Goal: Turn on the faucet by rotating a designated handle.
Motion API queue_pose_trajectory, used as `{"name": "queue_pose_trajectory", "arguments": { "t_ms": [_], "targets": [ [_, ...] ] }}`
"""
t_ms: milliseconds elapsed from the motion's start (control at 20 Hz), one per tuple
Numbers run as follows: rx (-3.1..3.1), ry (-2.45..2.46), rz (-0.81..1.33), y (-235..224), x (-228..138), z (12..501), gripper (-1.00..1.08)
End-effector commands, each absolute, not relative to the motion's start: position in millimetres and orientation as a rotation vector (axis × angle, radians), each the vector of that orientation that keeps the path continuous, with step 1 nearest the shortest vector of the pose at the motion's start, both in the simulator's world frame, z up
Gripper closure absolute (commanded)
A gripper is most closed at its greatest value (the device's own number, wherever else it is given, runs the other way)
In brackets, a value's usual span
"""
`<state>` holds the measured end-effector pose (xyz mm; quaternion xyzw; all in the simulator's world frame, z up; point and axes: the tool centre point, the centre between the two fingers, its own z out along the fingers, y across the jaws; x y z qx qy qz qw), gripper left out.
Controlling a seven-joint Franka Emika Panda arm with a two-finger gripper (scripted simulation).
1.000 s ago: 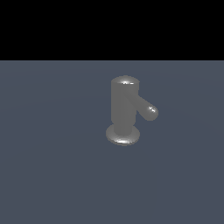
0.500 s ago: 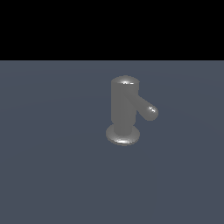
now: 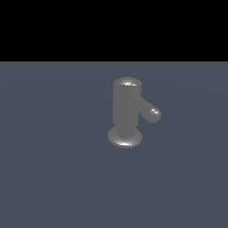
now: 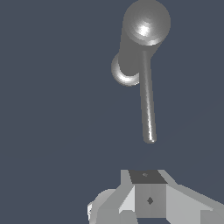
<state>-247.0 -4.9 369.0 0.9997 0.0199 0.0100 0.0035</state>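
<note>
While the faucet [image 3: 125, 111] stands upright on the blue-grey surface [image 3: 53, 178], its handle [image 3: 149, 110] sticks out from the upper part of the cylinder toward the exterior view's right, ending in a rounded tip. Nothing of the arm shows in the exterior view. In the wrist view the claw [image 4: 148, 197] sits apart from the faucet [image 4: 140, 39], roughly in line with the handle [image 4: 148, 105] and a little beyond its free tip, touching nothing. Only the blocky body of the claw appears at the picture's edge; the fingers are cropped out, so I cannot tell whether they stand apart or together.

By my judgement the step in hand is the approach, with the turn not yet begun. To do it well, the claw should close in on the handle near its rounded tip, far from the cylinder, since a push there gives the most leverage. Contact belongs on the side of the rod, not on its end, and at the rod's own height, so the claw neither rides over it nor slips beneath. From there the push should sweep in an arc around the faucet's upright axis; a straight shove risks sliding off the glossy metal.
</note>
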Motion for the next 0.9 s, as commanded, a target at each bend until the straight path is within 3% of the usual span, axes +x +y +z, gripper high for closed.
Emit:
{"name": "queue_pose_trajectory", "arguments": {
  "t_ms": [0,450,850],
  "targets": [
    [3.135,0.069,0.027,-5,-247,345,1.08],
    [3.138,0.090,0.011,-7,-244,271,1.08],
    [3.139,0.100,0.003,-8,-241,233,1.08]
  ]
}}
